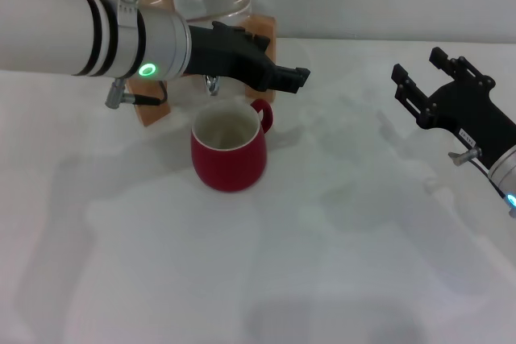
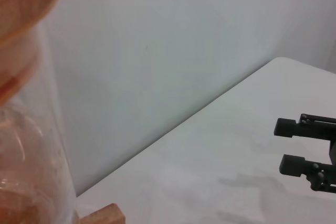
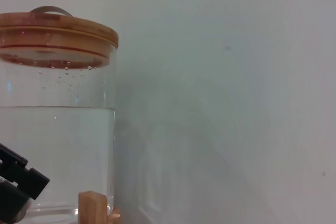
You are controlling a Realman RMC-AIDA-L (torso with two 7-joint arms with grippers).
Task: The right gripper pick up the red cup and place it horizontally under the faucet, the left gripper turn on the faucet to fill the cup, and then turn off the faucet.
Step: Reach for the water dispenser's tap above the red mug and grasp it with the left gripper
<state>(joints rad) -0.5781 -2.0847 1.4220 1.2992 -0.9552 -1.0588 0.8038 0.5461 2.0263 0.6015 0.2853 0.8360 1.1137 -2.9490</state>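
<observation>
The bare white table (image 1: pixel 242 279) fills the near part of my head view. Beyond it the red cup (image 1: pixel 229 149) stands upright on the table, mouth up, white inside showing, its small loop handle turned toward my right side and slightly away. It sits directly below the faucet (image 1: pixel 212 84), whose chrome spout I just glimpse above the cup's far rim. The faucet hangs from the glass jar (image 3: pixel 58 145), which rests in a wooden stand (image 1: pixel 262 26) and carries a wooden lid (image 3: pixel 55 35); the right wrist view shows the jar largely filled with water.

My left gripper (image 1: pixel 294 78) reaches across in front of the jar, above the cup, fingertips pointing to my right past the faucet. I cannot tell whether its fingers are parted or closed.

My right gripper (image 1: pixel 419 78) hovers well apart from the cup on the right, fingers spread and grasping nothing; the left wrist view confirms the gap.
</observation>
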